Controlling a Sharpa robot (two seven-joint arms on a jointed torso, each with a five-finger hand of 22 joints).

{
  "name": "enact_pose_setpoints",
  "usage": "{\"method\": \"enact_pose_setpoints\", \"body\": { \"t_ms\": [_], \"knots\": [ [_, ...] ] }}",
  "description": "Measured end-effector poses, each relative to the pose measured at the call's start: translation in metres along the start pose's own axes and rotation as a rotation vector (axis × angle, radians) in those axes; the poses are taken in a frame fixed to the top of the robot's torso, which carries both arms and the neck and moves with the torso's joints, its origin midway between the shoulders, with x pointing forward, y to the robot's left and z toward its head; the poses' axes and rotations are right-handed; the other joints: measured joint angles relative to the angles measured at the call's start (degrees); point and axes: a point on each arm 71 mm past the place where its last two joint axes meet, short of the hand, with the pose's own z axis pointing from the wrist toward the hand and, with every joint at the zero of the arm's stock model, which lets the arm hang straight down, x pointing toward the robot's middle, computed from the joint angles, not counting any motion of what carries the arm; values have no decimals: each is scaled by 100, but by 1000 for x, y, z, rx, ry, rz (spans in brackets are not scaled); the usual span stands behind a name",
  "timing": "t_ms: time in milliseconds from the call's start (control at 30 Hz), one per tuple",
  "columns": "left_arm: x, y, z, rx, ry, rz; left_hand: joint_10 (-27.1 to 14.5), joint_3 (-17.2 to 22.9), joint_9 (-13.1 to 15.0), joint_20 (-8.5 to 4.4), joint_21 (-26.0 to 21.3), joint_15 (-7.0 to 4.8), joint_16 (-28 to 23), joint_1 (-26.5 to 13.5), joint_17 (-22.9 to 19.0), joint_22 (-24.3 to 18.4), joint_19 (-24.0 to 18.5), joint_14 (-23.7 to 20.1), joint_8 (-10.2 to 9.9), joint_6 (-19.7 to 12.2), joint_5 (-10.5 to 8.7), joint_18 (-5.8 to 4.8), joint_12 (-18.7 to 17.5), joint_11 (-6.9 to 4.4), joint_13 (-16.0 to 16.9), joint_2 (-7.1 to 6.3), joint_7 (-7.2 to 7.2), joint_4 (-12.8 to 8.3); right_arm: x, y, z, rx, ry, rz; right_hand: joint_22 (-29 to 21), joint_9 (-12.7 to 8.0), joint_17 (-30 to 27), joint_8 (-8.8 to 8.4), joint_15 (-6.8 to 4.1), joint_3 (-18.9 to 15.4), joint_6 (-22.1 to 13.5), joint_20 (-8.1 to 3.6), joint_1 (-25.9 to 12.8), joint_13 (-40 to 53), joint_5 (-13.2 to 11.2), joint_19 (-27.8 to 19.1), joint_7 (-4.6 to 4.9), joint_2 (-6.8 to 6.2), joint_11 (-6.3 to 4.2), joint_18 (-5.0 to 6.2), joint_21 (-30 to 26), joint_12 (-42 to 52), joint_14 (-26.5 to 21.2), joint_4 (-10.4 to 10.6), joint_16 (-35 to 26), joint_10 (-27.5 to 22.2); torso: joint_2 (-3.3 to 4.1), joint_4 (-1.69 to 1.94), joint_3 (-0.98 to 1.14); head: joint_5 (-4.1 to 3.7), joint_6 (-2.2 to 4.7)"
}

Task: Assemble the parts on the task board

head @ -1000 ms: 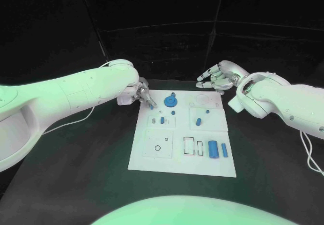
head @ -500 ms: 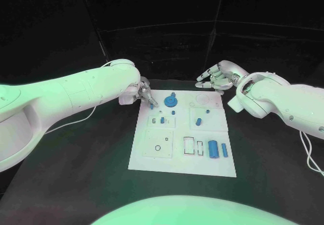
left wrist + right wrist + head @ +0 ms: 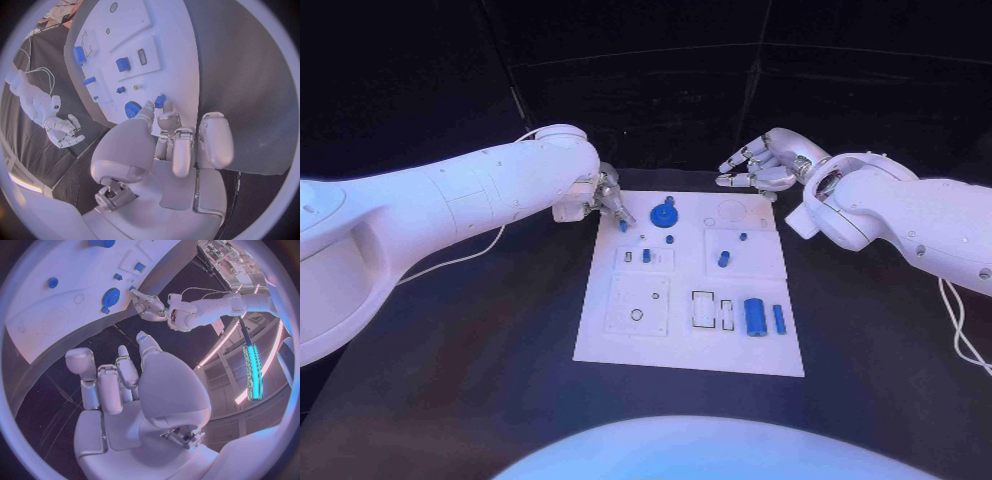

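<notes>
Our left hand (image 3: 164, 131) reaches around a small blue part (image 3: 160, 101) at the task board (image 3: 678, 345) edge, prob. light, rigid, slippery; right hand (image 3: 764, 165) open, empty.

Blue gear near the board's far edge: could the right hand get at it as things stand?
Probably yes. The right hand hovers empty off the task board's far right corner, with bare board between it and the blue gear. The left hand, reaching around a small blue part, crowds the gear's other side.

The white task board (image 3: 625, 345) lies flat mid-table. A round blue gear (image 3: 665, 213) stands at its 12 o'clock end; a blue cylinder (image 3: 754, 317) and bar (image 3: 779, 319) lie toward 4 o'clock. One small blue part (image 3: 160, 101) sits between the left fingertips at the 11 o'clock corner.
</notes>
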Motion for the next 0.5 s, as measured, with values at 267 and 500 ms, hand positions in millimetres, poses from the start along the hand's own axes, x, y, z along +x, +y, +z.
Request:
{"method": "enact_pose_setpoints", "body": {
  "t_ms": [267, 500],
  "knots": [
    [0, -1, 1, -4, 4, 2, 7, 145, -68, 0, 0, 0, 0, 237, 0, 14, 0, 0, -36, 0, 0, 1, 0, 8, 6, 163, 0, -177, 0, 0, 0, -1, 3, 0, 0, 0, 1, 0, 0, 0, 0, 0, 0, 0, 0, 0, 0, 0, 0, 0, 0, 0, 0, 0, 0, 0, -1, 0, 0, -4, -8],
    [0, -2, 1, -1, 8, 2, 28, 442, -150, 0, 0, 0, 0, 603, 0, 28, 0, 0, -88, 19, -1, 0, 0, -13, 6, 347, -20, -474, 1, 0, 0, -1, 4, 0, 1, 0, 4, 0, 0, 0, 0, 0, 0, 0, 0, 0, 0, 0, 0, 0, 0, 0, 0, 0, 0, 0, -2, 0, 1, -4, -10]
  ]
}}
